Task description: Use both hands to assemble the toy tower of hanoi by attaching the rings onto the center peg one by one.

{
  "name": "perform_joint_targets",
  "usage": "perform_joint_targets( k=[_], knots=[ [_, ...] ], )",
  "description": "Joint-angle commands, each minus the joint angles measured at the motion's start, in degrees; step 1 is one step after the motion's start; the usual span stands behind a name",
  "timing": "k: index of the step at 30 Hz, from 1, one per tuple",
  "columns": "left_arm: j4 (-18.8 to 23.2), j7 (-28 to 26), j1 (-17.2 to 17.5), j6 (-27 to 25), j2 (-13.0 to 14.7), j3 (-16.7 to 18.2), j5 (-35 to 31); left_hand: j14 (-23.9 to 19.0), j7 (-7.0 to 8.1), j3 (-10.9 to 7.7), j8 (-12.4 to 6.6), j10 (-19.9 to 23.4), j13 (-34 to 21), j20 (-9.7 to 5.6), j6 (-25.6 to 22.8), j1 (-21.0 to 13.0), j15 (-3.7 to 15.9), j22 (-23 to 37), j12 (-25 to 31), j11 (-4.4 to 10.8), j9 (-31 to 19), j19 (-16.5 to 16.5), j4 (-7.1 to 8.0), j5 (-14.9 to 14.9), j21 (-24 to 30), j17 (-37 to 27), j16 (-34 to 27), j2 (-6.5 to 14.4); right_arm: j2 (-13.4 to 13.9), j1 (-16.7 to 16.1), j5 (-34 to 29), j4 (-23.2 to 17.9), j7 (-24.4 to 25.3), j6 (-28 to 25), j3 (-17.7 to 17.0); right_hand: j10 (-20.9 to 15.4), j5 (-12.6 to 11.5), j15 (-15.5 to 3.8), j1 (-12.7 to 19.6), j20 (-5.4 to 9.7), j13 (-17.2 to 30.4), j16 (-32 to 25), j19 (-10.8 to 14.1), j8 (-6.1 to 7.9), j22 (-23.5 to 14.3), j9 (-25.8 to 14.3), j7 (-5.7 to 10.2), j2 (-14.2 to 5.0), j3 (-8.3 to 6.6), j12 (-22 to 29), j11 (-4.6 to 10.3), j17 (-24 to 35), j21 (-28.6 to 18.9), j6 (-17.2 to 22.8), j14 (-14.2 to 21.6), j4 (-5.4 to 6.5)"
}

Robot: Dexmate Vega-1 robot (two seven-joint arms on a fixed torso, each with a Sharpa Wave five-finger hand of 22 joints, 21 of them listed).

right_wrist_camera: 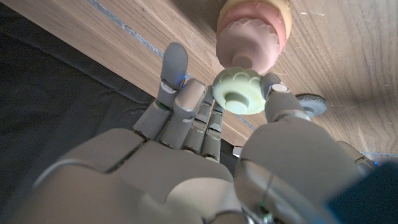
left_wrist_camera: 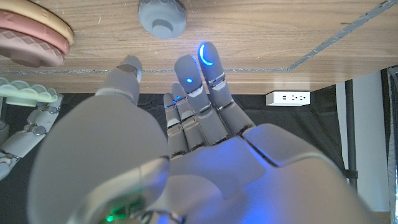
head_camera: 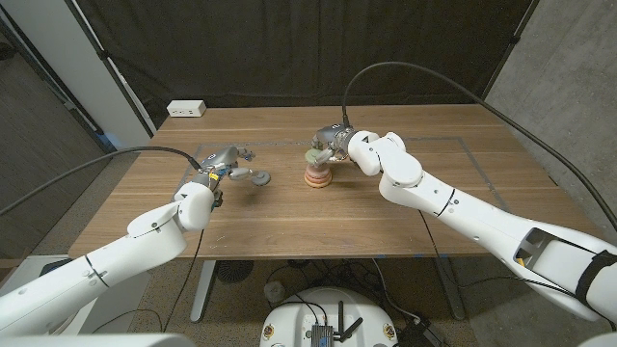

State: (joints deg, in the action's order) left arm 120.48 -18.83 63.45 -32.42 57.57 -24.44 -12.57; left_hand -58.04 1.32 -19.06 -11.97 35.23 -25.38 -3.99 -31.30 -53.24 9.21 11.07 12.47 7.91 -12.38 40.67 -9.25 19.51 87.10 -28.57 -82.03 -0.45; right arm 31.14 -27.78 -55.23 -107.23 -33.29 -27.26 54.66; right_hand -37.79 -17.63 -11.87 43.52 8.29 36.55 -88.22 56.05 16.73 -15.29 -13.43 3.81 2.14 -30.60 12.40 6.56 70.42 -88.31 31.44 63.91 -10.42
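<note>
- R hand pinches the pale green ring betw thumb and a finger, other fingers spread; ring sits right at its fingertips.
- Green ring is directly over the stack of pink/peach rings, solid knob in its middle.
- Judgement: next move is to lower it onto the top pink ring.
- L hand holds nothing, fingers apart and extended.
- Grey ring lies on the table just beyond L fingertips, not touched.
- L hand nearer the grey ring, so prob its pick next.
</note>
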Motion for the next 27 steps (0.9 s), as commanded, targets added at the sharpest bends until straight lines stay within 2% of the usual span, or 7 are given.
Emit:
perform_joint_targets(
  k=[1,27],
  knots=[
    [-0.64,-0.64,0.51,0.95,-0.15,0.58,0.54,-0.27,-0.05,-0.38,0.08,0.44,-0.18,-7.80,-0.47,-0.46,3.34,0.13,-0.12,0.23,-0.20,0.49,-0.08,0.11,0.27,0.01,-0.30,0.18,-0.65,1.34,-0.08,1.69,-1.55,-0.50,1.43,-3.93,-0.23,-0.54,-0.77,4.12,0.18,-0.37,0.24,0.08,-0.16,-0.30,3.14,-2.27,-1.83,0.10,3.57,0.08,0.16,3.54,0.48,1.22],
    [-0.79,-0.40,0.69,0.92,-0.04,0.45,0.88,-0.32,-0.05,-0.49,0.09,0.59,-0.20,-7.80,-0.74,-0.34,3.35,0.08,-0.22,0.17,-0.22,0.47,-0.06,0.06,0.39,0.08,-0.40,0.19,-0.93,2.51,0.86,4.12,-1.28,-0.53,3.20,-3.98,-0.39,-0.54,-0.95,4.12,0.36,-0.33,0.20,-0.12,-0.08,-0.34,3.14,-2.22,-2.14,-0.13,3.64,0.07,0.27,3.62,0.45,1.17]
  ],
)
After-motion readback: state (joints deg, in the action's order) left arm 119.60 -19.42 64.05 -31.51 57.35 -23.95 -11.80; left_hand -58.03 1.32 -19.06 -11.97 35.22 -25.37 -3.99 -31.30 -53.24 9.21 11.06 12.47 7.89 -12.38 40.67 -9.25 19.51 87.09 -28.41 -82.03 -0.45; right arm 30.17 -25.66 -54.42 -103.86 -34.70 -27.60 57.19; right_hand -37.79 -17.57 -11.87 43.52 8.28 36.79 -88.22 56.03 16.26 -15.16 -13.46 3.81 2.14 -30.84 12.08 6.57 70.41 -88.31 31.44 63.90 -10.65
